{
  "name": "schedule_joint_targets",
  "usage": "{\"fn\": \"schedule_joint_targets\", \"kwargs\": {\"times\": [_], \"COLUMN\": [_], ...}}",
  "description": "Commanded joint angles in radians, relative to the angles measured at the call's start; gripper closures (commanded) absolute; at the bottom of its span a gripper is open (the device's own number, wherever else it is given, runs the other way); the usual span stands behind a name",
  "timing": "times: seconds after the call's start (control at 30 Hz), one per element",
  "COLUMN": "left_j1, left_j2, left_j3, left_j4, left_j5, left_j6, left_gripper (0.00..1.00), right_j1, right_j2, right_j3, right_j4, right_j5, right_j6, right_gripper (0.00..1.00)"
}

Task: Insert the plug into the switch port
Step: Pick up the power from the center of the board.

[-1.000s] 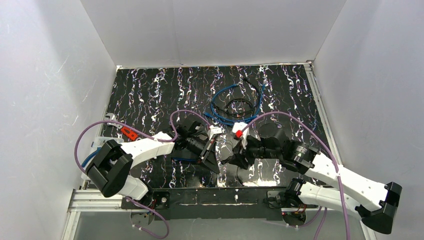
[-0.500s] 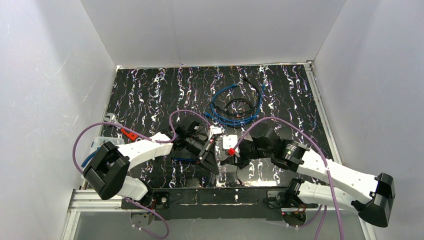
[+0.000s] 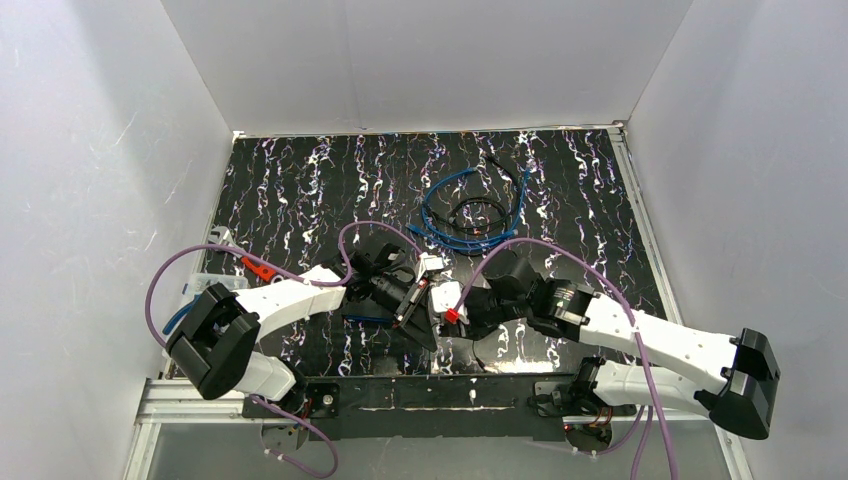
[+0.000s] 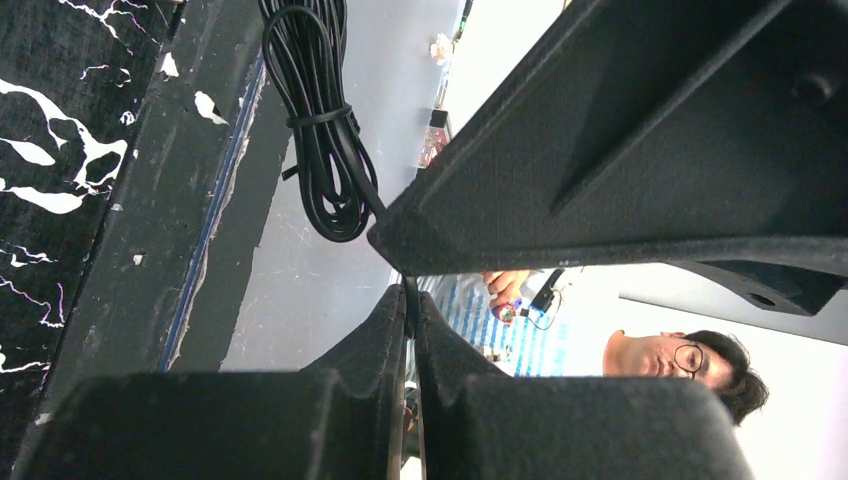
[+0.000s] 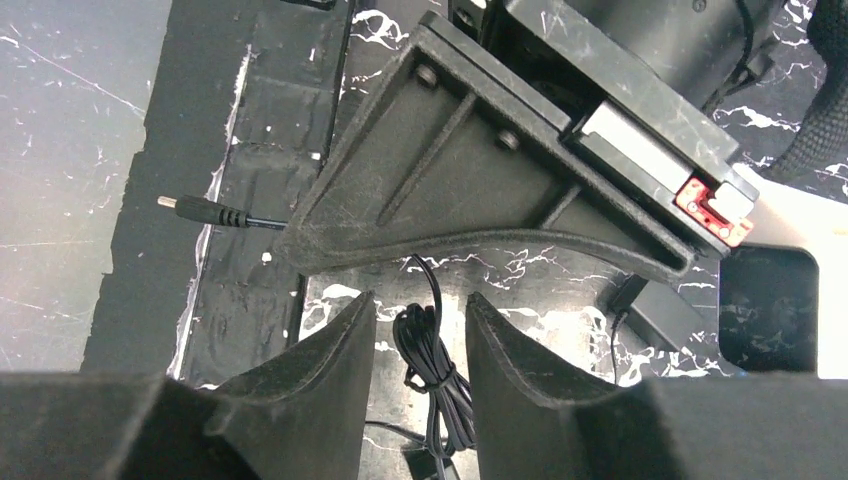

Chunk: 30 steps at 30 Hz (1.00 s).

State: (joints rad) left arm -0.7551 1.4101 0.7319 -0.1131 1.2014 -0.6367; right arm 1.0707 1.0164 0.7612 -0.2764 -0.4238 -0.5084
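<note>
My left gripper (image 4: 412,300) is shut on a thin black cable. The right wrist view shows that cable ending in a small black barrel plug (image 5: 195,210), which sticks out to the left past the left gripper's big black finger (image 5: 470,190). The rest of the cable hangs as a tied black bundle (image 4: 320,150). My right gripper (image 5: 420,300) is open, with its fingers either side of the bundle (image 5: 432,355) and not touching it. In the top view the two grippers (image 3: 422,315) (image 3: 458,325) meet near the table's front middle. I cannot make out the switch port.
A black box (image 5: 765,300) and a small black adapter (image 5: 665,315) lie on the marbled mat beneath and behind the grippers. Coiled blue and black cables (image 3: 470,215) lie at the back middle. The table's front edge (image 5: 260,300) is just below the plug.
My right arm has swung left and closed in on the left gripper, ending over the cable bundle. The left gripper has held still with the cable.
</note>
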Motion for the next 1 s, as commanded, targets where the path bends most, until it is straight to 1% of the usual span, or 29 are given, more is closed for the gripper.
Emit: {"fn": "schedule_joint_targets", "kwargs": {"times": [0.0, 0.07, 0.17, 0.23, 0.3, 0.4, 0.47, 0.53, 0.6, 0.63, 0.7, 0.77, 0.8, 0.97], "left_j1": [-0.005, -0.005, -0.005, -0.005, -0.004, -0.005, -0.005, -0.005, -0.005, -0.005, -0.004, -0.005, -0.004, -0.003], "left_j2": [-0.015, -0.014, -0.016, -0.018, -0.023, -0.024, -0.022, -0.019, -0.011, -0.009, -0.016, -0.029, -0.037, -0.088], "left_j3": [0.005, 0.009, 0.011, 0.012, 0.012, 0.012, 0.012, 0.012, 0.018, 0.021, 0.034, 0.054, 0.066, 0.11], "left_j4": [-0.016, -0.027, -0.031, -0.031, -0.036, -0.044, -0.047, -0.054, -0.057, -0.058, -0.062, -0.086, -0.103, -0.158], "left_j5": [0.046, 0.044, 0.045, 0.048, 0.05, 0.047, 0.042, 0.025, 0.011, -0.001, -0.032, -0.055, -0.063, -0.122], "left_j6": [0.022, 0.031, 0.036, 0.039, 0.042, 0.049, 0.051, 0.051, 0.048, 0.044, 0.041, 0.05, 0.06, 0.074], "left_gripper": [1.0, 1.0, 1.0, 1.0, 1.0, 1.0, 1.0, 0.87, 0.8, 0.75, 0.59, 0.37, 0.31, 0.25], "right_j1": [0.018, 0.024, 0.03, 0.032, 0.033, 0.033, 0.034, 0.034, 0.034, 0.034, 0.034, 0.034, 0.034, 0.034], "right_j2": [0.008, 0.02, 0.036, 0.049, 0.059, 0.061, 0.057, 0.051, 0.037, 0.028, 0.01, -0.011, -0.028, -0.103], "right_j3": [0.024, 0.033, 0.035, 0.038, 0.044, 0.044, 0.041, 0.034, 0.023, 0.017, 0.003, -0.01, -0.02, -0.053], "right_j4": [0.08, 0.082, 0.088, 0.087, 0.081, 0.086, 0.088, 0.092, 0.1, 0.103, 0.1, 0.085, 0.082, 0.064], "right_j5": [-0.015, -0.013, -0.003, 0.013, 0.021, 0.035, 0.044, 0.054, 0.071, 0.079, 0.097, 0.133, 0.148, 0.22], "right_j6": [0.005, 0.013, 0.014, 0.01, 0.008, 0.01, 0.015, 0.026, 0.035, 0.039, 0.044, 0.051, 0.053, 0.092], "right_gripper": [0.58, 0.61, 0.62, 0.66, 0.74, 0.97, 0.99, 0.99, 0.99, 0.99, 0.99, 0.99, 0.99, 0.99]}}
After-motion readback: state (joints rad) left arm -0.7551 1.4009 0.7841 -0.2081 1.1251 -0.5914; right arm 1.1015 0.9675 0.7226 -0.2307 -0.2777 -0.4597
